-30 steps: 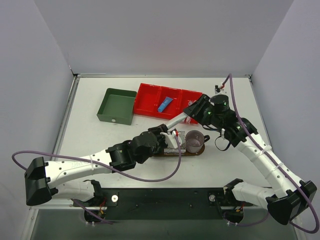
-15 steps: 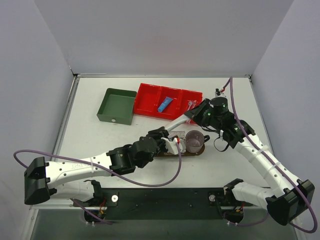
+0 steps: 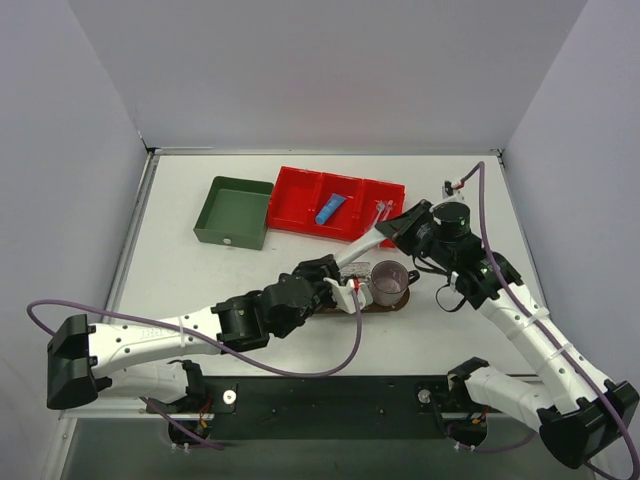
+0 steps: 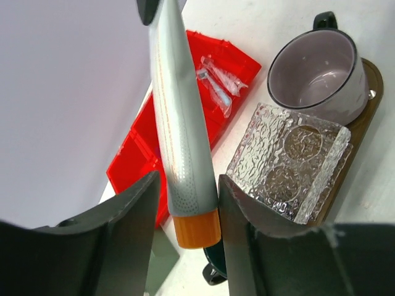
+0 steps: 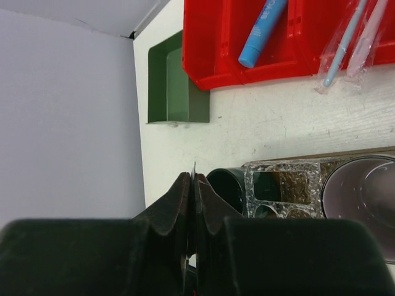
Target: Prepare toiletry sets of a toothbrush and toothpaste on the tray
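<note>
1. Toothpaste tube [image 4: 179,123]: probably light, soft-walled and slick, and it dents if squeezed hard. Best grip is mid-body, pads on the flat faces, away from the cap end.
2. Left gripper [image 4: 188,185] is open around the tube just above the cap. The body points far-right, above the tray [image 4: 372,77], left of the pink mug [image 4: 315,71].
3. Right gripper [image 5: 193,182]: fingers pressed together, holding the tube's flat tail end.

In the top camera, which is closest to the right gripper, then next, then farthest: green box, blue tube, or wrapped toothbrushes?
1. the wrapped toothbrushes, in the red bin's right compartment, beside the right gripper.
2. the blue tube, middle compartment.
3. the green box, left of the bin.
</note>
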`<state>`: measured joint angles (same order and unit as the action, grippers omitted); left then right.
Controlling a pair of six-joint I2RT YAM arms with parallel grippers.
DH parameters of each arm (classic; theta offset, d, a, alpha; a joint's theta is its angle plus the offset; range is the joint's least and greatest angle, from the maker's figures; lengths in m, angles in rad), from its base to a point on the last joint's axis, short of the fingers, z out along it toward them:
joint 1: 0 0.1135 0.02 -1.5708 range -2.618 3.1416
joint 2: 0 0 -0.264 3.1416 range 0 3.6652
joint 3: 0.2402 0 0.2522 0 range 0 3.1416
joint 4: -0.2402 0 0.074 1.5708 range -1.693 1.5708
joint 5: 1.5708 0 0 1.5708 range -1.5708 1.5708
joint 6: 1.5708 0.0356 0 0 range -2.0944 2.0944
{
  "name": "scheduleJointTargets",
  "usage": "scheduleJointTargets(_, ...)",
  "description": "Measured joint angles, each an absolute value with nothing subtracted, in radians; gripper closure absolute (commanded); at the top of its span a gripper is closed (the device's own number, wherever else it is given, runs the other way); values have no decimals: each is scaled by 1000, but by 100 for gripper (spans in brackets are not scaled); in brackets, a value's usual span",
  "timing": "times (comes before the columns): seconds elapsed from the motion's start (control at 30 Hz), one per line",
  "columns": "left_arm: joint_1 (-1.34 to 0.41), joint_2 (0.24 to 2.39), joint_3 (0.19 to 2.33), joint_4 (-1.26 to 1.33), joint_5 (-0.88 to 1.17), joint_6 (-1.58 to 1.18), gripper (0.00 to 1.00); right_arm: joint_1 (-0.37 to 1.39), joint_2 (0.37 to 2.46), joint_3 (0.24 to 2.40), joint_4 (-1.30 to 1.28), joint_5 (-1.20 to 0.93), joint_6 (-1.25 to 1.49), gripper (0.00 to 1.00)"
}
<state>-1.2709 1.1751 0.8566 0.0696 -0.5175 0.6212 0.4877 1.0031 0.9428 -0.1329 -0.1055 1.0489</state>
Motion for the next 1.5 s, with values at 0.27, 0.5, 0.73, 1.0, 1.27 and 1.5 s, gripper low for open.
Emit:
scheduleJointTargets(0.27,-1276,1078,857,54,-455,562,21,447,957,1002,-195,-79,937,100)
scheduleJointTargets(0.5,-1177,976,858,43,-276,400,18,432,877,1087,-314,-5,778,100)
scheduleJointTargets(0.73,-690,1014,904,28,86,47,18,441,858,1164,-374,-66,599,100)
scheduleJointTargets(1.0,-527,1182,908,261,695,-353,18,595,932,1220,-403,-227,430,100)
scheduleJointTargets(1.27,-604,1209,908,419,1003,-507,17,719,1048,1269,-402,-385,383,100)
scheduleJointTargets(1.5,-707,1251,923,414,1106,-511,17,756,1063,1269,-340,-477,395,100)
